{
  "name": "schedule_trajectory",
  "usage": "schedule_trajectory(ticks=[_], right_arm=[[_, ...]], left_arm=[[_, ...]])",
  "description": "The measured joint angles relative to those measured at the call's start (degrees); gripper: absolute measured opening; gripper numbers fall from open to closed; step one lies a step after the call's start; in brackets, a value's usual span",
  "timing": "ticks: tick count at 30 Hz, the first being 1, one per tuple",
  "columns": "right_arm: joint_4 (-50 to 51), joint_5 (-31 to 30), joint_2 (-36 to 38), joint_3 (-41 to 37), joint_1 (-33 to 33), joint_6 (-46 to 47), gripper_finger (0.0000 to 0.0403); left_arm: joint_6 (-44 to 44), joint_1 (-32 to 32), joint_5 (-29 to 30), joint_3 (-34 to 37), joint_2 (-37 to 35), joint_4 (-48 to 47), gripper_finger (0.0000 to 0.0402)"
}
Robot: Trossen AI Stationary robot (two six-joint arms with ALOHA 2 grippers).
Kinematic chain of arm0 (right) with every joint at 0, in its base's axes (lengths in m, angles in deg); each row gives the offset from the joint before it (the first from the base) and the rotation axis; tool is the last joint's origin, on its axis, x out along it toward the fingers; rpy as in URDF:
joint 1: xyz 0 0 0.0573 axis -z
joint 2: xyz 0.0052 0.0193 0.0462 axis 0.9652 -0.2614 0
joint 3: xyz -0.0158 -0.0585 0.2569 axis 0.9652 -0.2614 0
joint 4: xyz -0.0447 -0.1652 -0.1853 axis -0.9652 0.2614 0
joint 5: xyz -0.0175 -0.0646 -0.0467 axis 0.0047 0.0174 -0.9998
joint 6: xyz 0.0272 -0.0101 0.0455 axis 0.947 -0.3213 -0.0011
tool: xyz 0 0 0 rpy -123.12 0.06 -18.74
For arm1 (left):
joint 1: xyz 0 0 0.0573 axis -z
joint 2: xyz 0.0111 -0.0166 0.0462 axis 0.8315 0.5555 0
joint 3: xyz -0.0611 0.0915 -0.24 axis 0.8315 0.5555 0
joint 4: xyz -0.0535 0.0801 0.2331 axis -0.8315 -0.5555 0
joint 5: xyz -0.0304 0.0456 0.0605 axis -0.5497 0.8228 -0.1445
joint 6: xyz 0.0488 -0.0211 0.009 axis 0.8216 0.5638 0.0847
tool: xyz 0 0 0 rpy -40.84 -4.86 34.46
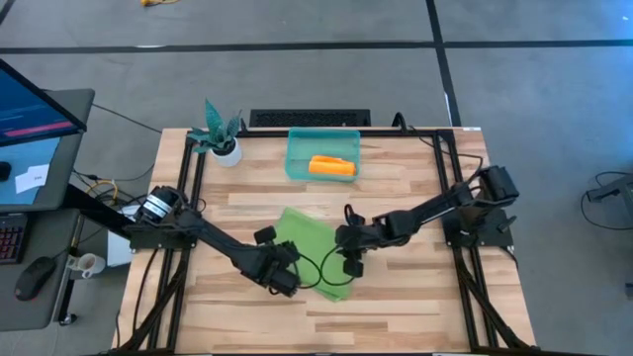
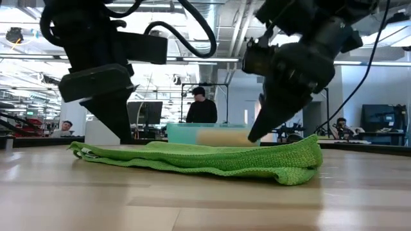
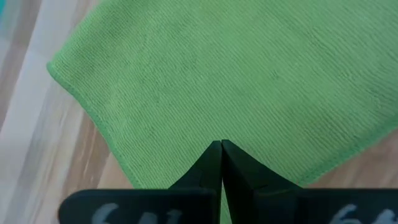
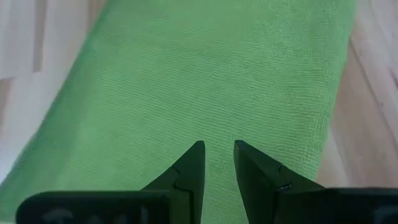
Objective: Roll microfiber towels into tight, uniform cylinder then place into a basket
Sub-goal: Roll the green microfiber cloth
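The lime green towel (image 1: 309, 242) lies folded in several flat layers in the middle of the wooden table; it also shows in the low view (image 2: 212, 160). My left gripper (image 1: 287, 269) is shut, its tips down at the towel's near left part (image 3: 221, 144). My right gripper (image 1: 346, 252) stands over the towel's right part, open by a narrow gap (image 4: 217, 146). The orange-yellow towel (image 1: 331, 166) lies rolled up inside the teal bin (image 1: 297, 163) at the table's far side. My left gripper comes slanting down from the table's left and sets its shut fingertips (image 3: 214, 155) on the towel's top face, near a corner of the fold (image 3: 155, 162). No cloth shows between the fingers. The towel lies flat on the table. My right gripper points slanting down from the right at the towel's top face (image 4: 217, 112); I cannot tell whether its tips touch it.
A small white pot with a teal plant (image 1: 223, 143) stands at the far left corner. The bin shows behind the towel in the low view (image 2: 192, 131). A desk with a monitor (image 1: 35, 109) stands left of the table. People (image 2: 202, 106) are in the room behind.
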Motion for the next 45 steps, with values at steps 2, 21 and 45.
schedule_trajectory(ticks=[2, 21, 45], right_arm=[[0.4, 0.0, -1.0, 0.1, 0.3, 0.1, 0.0107], [10.8, 0.2, -1.9, 0.3, 4.0, 10.8, 0.0021], [23.2, 11.7, -2.7, 7.1, -2.4, 28.2, 0.0008]], left_arm=[[0.0, -0.2, 0.0, 0.0, 0.0, 0.0, 0.0], [-1.0, -0.3, 7.6, 0.0, 0.0, -0.5, 0.0], [-1.9, 0.7, 6.3, 0.0, 0.0, 0.9, 0.0]])
